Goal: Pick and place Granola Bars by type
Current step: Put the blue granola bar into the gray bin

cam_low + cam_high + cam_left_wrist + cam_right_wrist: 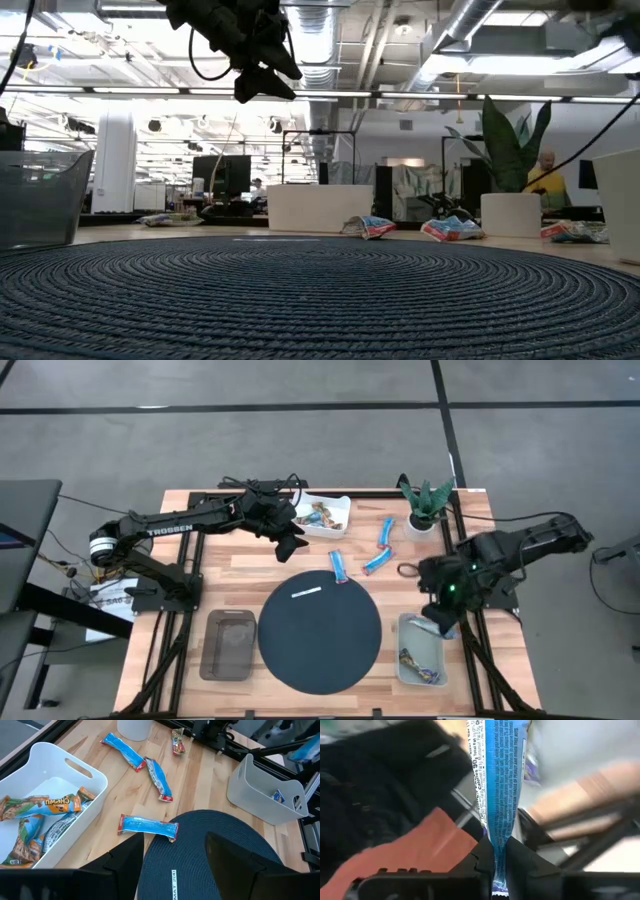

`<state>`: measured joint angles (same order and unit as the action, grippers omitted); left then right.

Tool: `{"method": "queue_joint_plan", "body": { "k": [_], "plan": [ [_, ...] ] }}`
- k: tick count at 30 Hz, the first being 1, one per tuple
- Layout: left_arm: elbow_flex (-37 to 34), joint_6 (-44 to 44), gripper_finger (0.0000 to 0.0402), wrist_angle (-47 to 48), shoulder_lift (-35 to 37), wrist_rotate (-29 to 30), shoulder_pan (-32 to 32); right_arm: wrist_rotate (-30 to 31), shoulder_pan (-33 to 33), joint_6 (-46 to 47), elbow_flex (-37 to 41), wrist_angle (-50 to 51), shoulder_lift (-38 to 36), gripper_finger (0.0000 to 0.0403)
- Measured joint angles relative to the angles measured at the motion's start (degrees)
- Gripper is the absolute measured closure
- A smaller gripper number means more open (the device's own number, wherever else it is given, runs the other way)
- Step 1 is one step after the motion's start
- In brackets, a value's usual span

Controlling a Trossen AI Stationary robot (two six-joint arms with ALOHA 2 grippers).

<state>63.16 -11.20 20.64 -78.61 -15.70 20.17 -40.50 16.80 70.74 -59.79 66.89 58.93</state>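
- right end effector (500,857): clenched on a blue granola bar (495,780), wrapper pinched between the two dark fingers; in the high view it sits at centre right of the frame, over the top edge of the right-hand white bin (420,650).
- left end effector (175,852): released, fingers spread with nothing between them; in the high view it hangs at upper centre, just beside the white tray (325,515), above the bench (200,565).
- white tray, upper centre of the high view: holds several tan, brown and green foil-wrapped bars (35,815) in a heap.
- loose blue bars on the bench, three counted: one (147,826) touching the upper edge of the dark round mat (320,635); two more (159,777) (122,750) up and right of it, end to end, near the potted plant (425,505).
- one small tan bar (177,741) lying alone by the black frame rail, seen in the left wrist view and the low view.
- right-hand white bin, lower right of the high view: a few wrapped bars at its bottom, types too small to tell.
- grey bin (228,645), lower left of the mat.
- short white strip (306,592) on the mat's upper part.
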Motion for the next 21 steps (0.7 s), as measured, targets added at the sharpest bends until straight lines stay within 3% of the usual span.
{"method": "queue_joint_plan", "body": {
  "k": [12,21],
  "plan": [
    [0.0,0.02,0.0198,0.0,0.0,0.0,0.0,2.29,6.61,2.3,0.09,0.16,11.4,0.0381],
    [0.0,0.04,0.0198,0.31,0.0,-0.02,0.0,3.95,6.63,-2.23,0.11,-0.07,15.47,0.0266]
  ]
}}
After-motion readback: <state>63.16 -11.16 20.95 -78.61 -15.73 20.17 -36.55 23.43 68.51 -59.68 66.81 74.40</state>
